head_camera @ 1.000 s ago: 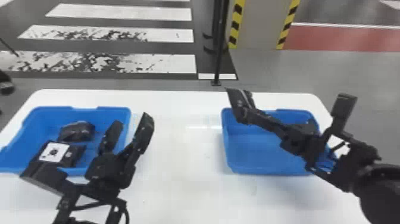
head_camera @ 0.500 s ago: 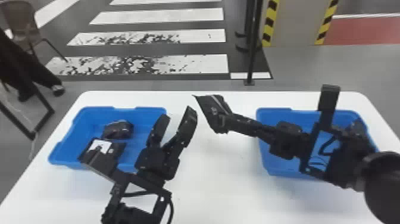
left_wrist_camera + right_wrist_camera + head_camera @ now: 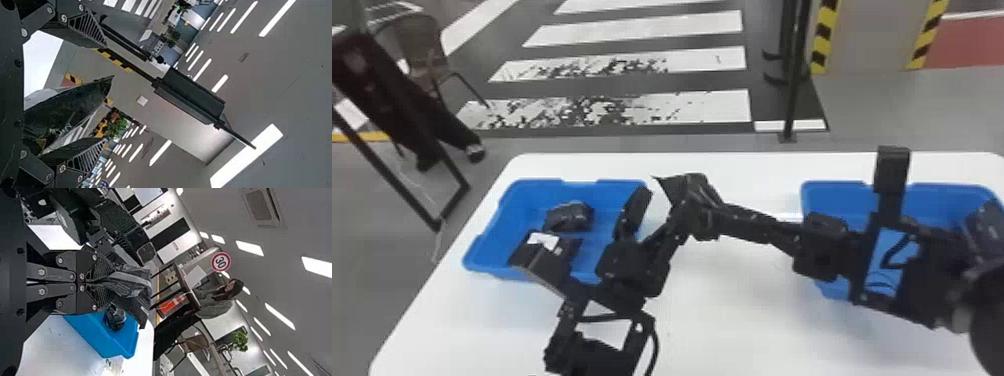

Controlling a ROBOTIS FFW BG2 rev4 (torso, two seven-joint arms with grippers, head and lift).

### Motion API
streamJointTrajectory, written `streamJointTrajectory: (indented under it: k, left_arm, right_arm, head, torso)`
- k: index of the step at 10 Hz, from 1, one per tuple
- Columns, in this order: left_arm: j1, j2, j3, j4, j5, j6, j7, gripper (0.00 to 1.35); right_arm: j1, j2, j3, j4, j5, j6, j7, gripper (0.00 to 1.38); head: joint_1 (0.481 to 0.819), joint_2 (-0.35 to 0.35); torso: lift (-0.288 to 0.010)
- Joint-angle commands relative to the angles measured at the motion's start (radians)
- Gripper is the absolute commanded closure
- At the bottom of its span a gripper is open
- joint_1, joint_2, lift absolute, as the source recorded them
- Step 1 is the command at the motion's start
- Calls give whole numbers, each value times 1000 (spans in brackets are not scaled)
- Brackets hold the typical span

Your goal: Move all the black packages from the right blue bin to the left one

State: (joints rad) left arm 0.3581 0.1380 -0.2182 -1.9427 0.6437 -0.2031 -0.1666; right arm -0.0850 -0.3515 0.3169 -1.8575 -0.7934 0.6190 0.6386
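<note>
My right gripper (image 3: 704,207) is over the table beside the left bin's right edge, shut on a crumpled black package (image 3: 677,187). In the right wrist view, the fingers of my right gripper (image 3: 98,281) pinch the black package (image 3: 133,286). My left gripper (image 3: 652,220), close by, is open; in its wrist view a package (image 3: 66,113) appears across the gap of the left gripper (image 3: 96,96), contact unclear. The left blue bin (image 3: 507,200) holds a black package (image 3: 569,217) and another with a white label (image 3: 542,241). A dark package (image 3: 987,225) lies in the right blue bin (image 3: 832,187), partly behind the right arm.
Both bins stand on a white table (image 3: 732,310). The right forearm (image 3: 822,250) crosses above the right bin, and the left arm (image 3: 602,320) rises in front of the left bin. The two grippers stand close together.
The head view has swung left. My right gripper has moved left with its package, from near the right bin to beside my left gripper, which stays open.
</note>
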Motion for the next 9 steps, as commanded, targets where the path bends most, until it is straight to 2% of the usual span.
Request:
streamJointTrajectory:
  k: [1,3,4,5,6,7,9]
  left_arm:
    - [-5,0,1,0,4,36,-11,237]
    - [-5,0,1,0,4,48,-18,274]
    - [-5,0,5,0,-2,44,-19,481]
    - [-7,-8,33,-2,-83,21,-10,1007]
    - [-7,-9,43,-15,-103,48,-10,1199]
    - [-7,-9,45,-20,-97,73,-10,1208]
    - [-12,-5,35,-91,-69,269,-47,1208]
  right_arm:
    - [-8,-1,20,3,-8,-1,0,1251]
    - [-18,-3,36,13,-12,-13,0,1251]
    - [-18,-3,36,13,-10,-13,0,1251]
    - [-18,-1,36,20,-10,-20,0,1251]
    - [-21,-1,36,25,-10,-25,0,1251]
    - [-23,-1,36,33,-8,-30,0,1251]
    - [-43,2,48,62,-8,-52,-10,1251]
  head:
    - [695,183]
    - [695,184]
    - [695,185]
    - [695,185]
    - [695,192]
    - [695,199]
    - [695,183]
  torso:
    - [-169]
    - [-169]
    - [-169]
    - [-169]
    - [-169]
    - [-169]
    - [-169]
